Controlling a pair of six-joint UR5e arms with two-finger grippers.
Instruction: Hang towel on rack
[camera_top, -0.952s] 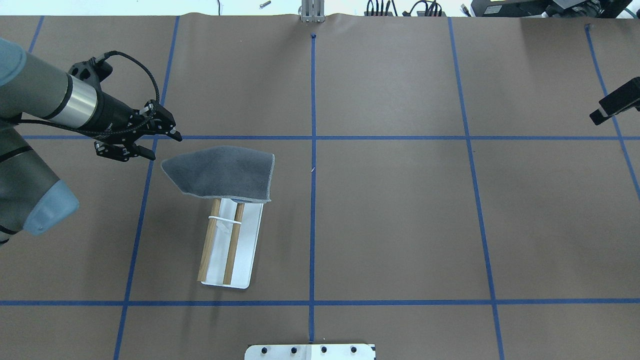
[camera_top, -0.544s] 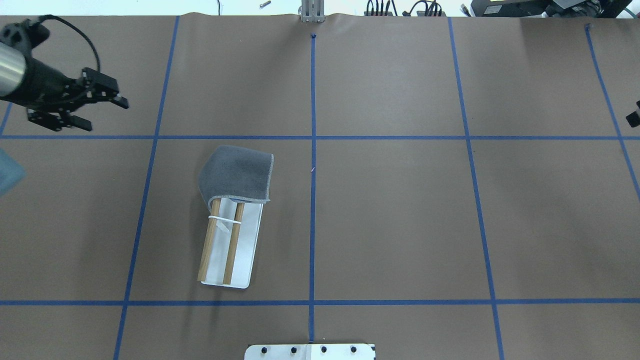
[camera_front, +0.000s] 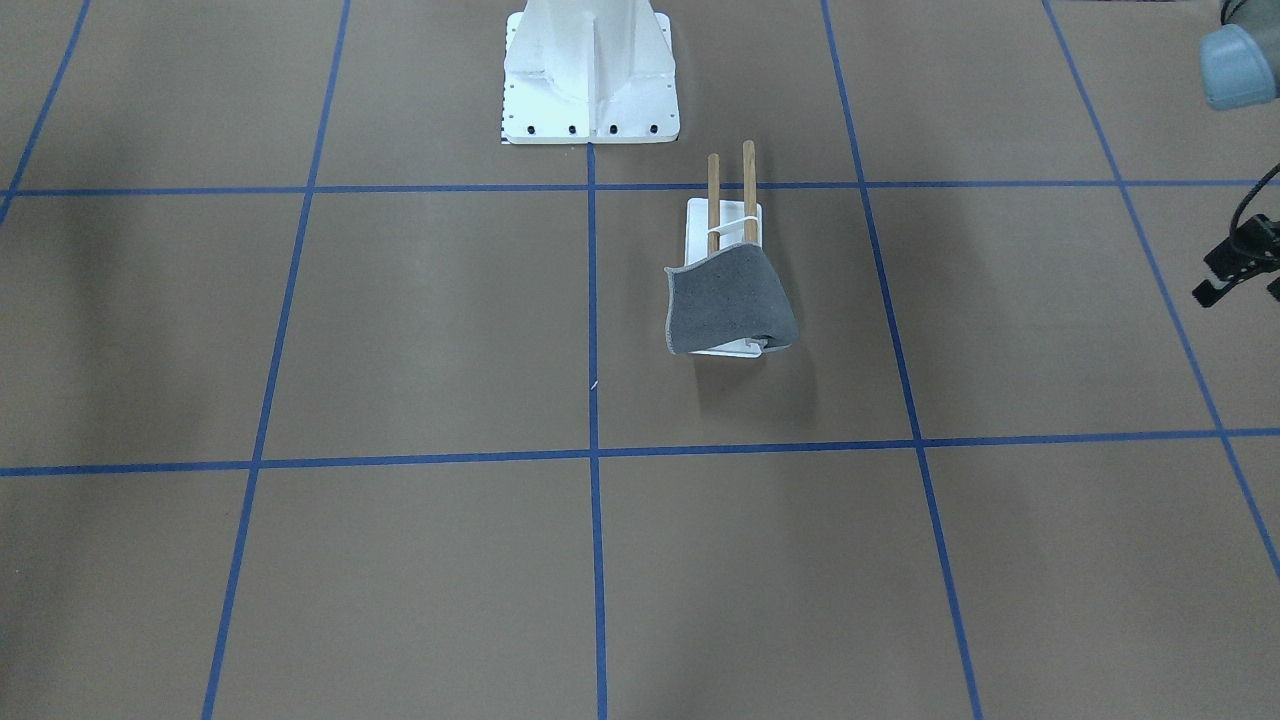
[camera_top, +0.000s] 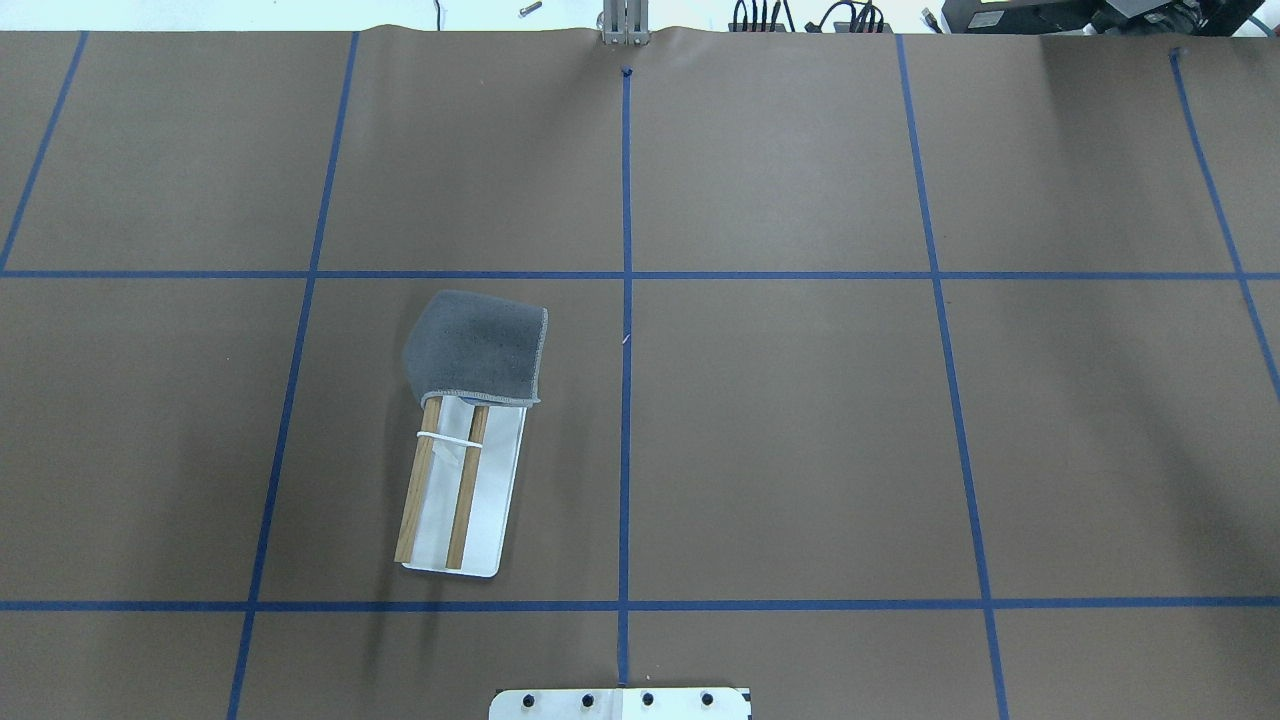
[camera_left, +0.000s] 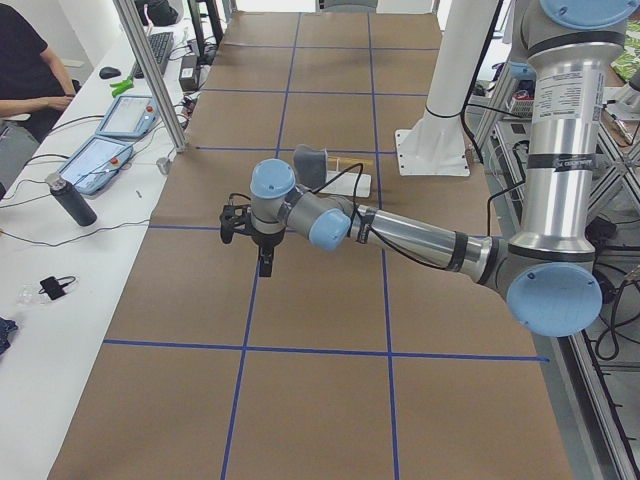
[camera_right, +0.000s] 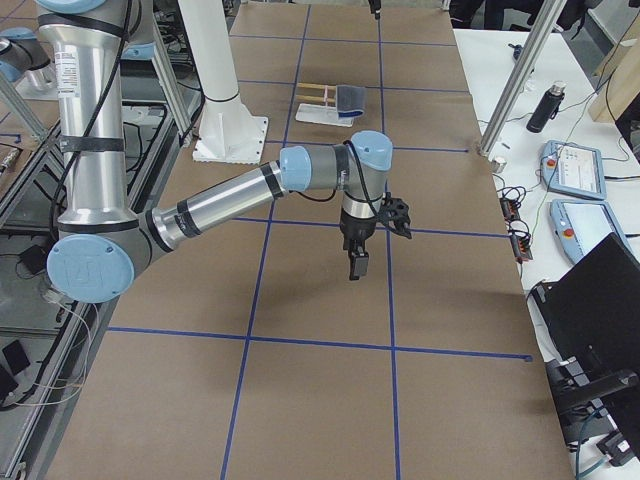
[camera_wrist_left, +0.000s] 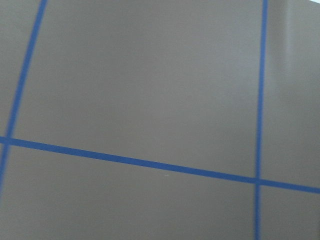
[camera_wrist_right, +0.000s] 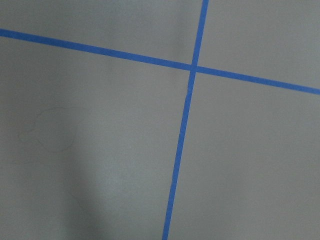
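The dark grey towel (camera_top: 478, 348) hangs over the far end of the rack's two wooden dowels (camera_top: 440, 490), and its blue patch is hidden. The rack's white base (camera_top: 495, 500) lies left of the table's middle line. The front view shows the towel (camera_front: 728, 305) draped down over the rack (camera_front: 748, 180). My left gripper (camera_front: 1205, 277) is far off at the edge of that view, empty, with its jaws apart; it also shows in the exterior left view (camera_left: 263, 268). My right gripper (camera_right: 357, 265) shows only in the exterior right view, pointing down over bare table; its jaws are apart.
The large white bolted pedestal (camera_front: 590, 70) stands behind the rack on the robot's side. Blue tape lines (camera_top: 626, 300) grid the brown table. Both wrist views show only table and tape.
My left gripper has drawn back left and out of the overhead view. The towel's left corner dropped down beside the rack. The right gripper also left that view.
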